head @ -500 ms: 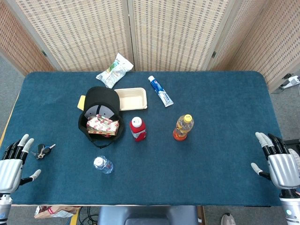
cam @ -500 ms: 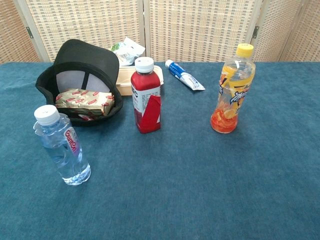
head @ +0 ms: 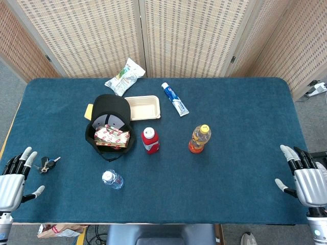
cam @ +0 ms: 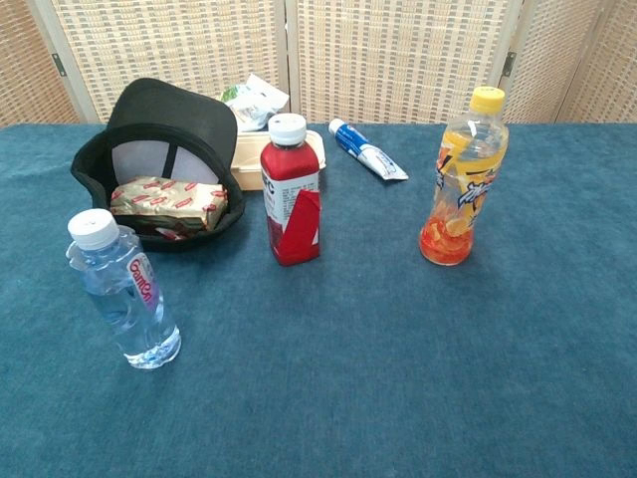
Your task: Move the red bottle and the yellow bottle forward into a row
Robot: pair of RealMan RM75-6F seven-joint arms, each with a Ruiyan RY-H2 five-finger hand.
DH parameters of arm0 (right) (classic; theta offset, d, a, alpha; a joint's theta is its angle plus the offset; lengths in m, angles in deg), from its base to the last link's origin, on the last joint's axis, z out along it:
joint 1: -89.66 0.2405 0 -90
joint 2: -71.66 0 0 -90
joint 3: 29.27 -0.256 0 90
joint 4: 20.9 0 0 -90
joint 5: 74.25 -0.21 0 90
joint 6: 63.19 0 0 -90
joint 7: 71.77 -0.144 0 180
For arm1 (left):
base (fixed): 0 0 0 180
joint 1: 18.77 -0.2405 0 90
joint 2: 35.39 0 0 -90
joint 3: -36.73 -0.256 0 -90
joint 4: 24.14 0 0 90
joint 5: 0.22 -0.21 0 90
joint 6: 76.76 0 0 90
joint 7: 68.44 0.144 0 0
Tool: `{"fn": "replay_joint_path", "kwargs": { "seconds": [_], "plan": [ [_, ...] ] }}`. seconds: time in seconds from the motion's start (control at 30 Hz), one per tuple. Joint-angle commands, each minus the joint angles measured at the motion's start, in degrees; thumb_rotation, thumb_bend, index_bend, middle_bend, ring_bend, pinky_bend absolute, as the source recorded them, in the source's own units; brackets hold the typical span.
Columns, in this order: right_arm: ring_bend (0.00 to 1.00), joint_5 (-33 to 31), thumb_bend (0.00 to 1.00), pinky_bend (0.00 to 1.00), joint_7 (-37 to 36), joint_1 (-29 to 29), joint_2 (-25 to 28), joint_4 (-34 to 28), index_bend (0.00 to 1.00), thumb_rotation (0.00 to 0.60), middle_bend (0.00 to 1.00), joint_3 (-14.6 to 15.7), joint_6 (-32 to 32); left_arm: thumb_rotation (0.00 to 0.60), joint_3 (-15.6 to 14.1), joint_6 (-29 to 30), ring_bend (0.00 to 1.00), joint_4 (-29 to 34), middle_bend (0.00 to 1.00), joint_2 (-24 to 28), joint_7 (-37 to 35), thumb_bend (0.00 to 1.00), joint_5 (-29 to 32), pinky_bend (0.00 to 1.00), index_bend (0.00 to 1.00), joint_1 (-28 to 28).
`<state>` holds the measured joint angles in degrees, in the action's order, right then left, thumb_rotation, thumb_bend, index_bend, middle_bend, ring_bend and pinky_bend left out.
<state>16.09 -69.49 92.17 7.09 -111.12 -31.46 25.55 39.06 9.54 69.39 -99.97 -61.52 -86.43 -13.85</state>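
Between the left robot hand (head: pixel 13 176) and right robot hand (head: pixel 305 176) stretches a blue-carpeted table (head: pixel 245 117). Both hands are spread, holding nothing. Woven folding screens (head: pixel 194 35) stand beyond.

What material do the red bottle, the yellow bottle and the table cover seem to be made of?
Red bottle: probably clear plastic; red liquid shows above a glossy label, and the cap is white. Yellow bottle: clear plastic, since orange drink shows through it, with a yellow cap. Table cover: looks like matte teal fabric, like felt or carpet, with a fine fuzzy texture and no shine.
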Motion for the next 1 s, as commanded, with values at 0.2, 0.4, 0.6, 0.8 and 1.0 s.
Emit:
{"fn": "replay_joint_path", "kwargs": {
  "seconds": [0.2, 0.4, 0.6, 0.8, 1.0],
  "plan": [
    [0.09, 4.7, 0.19, 0.14, -6.2, 1.3, 0.8, -1.4, 0.06, 0.6, 0.16, 1.3, 0.0, 0.6, 0.1, -0.3, 0.0, 0.8, 0.0, 0.3, 0.6, 0.14, 0.2, 0.06, 0.0, 0.1],
    [0.09, 8.0, 0.19, 0.14, -10.0, 3.3, 1.2, -2.2, 0.06, 0.6, 0.16, 1.9, -1.0, 0.6, 0.0, 0.0, 0.0, 1.3, 0.0, 0.5, 0.9, 0.14, 0.1, 0.06, 0.0, 0.0],
    [0.09, 11.6, 0.19, 0.14, -14.1, 6.2, 1.7, -4.4, 0.06, 0.6, 0.16, 2.8, -3.3, 0.6, -0.1, 0.3, 0.0, 1.6, 0.0, 0.7, 1.1, 0.14, 0.0, 0.06, 0.0, -0.2],
    [0.09, 13.8, 0.19, 0.14, -15.6, 10.2, 1.1, -6.0, 0.06, 0.6, 0.16, 2.8, -7.1, 0.6, -0.2, 0.3, 0.0, 2.0, 0.0, 0.7, 1.3, 0.14, -0.4, 0.06, 0.0, -0.2],
    [0.09, 14.2, 0.19, 0.14, -17.4, 15.0, -0.2, -8.0, 0.06, 0.6, 0.16, 2.5, -12.8, 0.6, -0.4, 0.5, 0.0, 2.2, 0.0, 0.7, 1.4, 0.14, -0.7, 0.06, 0.0, -0.4]
  ]
}}
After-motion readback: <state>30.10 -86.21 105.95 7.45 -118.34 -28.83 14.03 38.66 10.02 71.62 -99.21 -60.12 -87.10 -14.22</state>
